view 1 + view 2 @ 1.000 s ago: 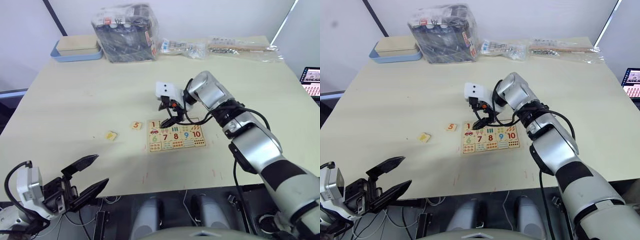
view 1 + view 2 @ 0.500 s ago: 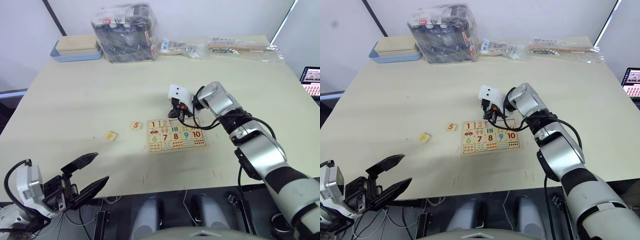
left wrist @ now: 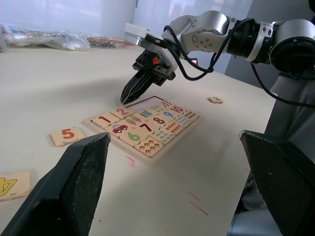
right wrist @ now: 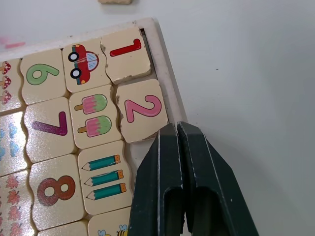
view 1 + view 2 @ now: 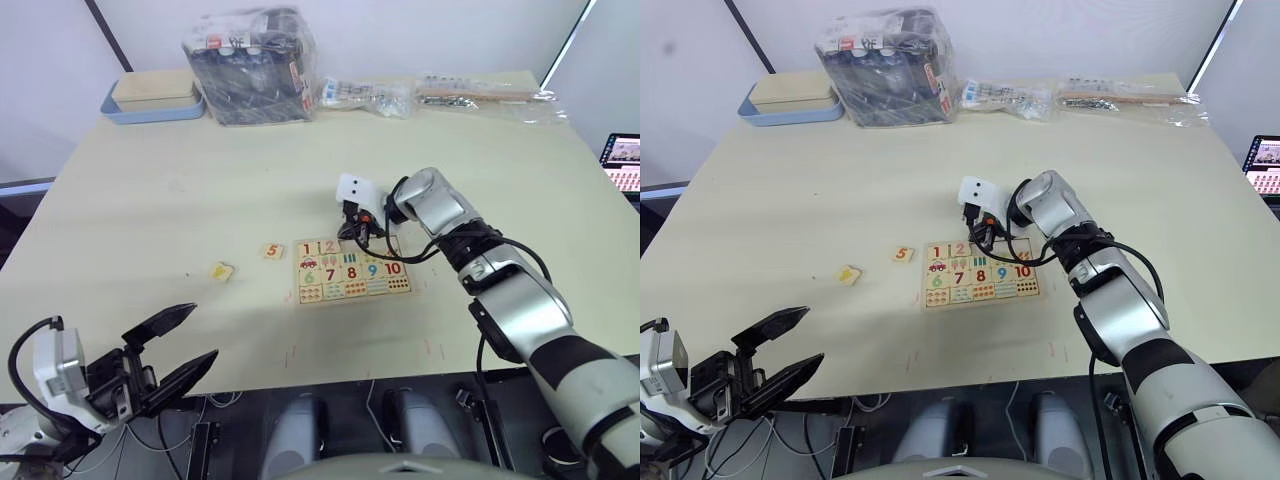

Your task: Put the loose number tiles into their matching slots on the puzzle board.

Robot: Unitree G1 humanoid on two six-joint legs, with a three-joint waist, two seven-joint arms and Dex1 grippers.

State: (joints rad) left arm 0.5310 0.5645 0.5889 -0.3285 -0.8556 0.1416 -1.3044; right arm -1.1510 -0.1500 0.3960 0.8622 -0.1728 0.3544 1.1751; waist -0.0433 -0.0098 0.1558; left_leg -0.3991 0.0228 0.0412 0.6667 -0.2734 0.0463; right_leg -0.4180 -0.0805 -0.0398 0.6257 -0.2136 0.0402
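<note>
Currently, left to right: my left gripper [image 5: 170, 350] sits low at the near table edge, fingers spread wide, holding nothing. On the table [image 5: 150, 200], the yellow 4 tile [image 5: 221, 271] lies loose on the left, well apart from the puzzle board [image 5: 352, 270]. The orange 5 tile [image 5: 273, 251] lies nearer, just left of the board's top-left corner, not touching it. On the board, the 1 tile [image 4: 125, 60] and 2 tile [image 4: 141, 111] sit in the first two top-row slots, both a bit crooked. My right gripper [image 4: 177, 135] has its fingers pressed together, empty, tips at the board's far rim just beside the 2 tile. Another small tile [image 3: 215, 100] lies on the table on the board's right side, digit unreadable.
</note>
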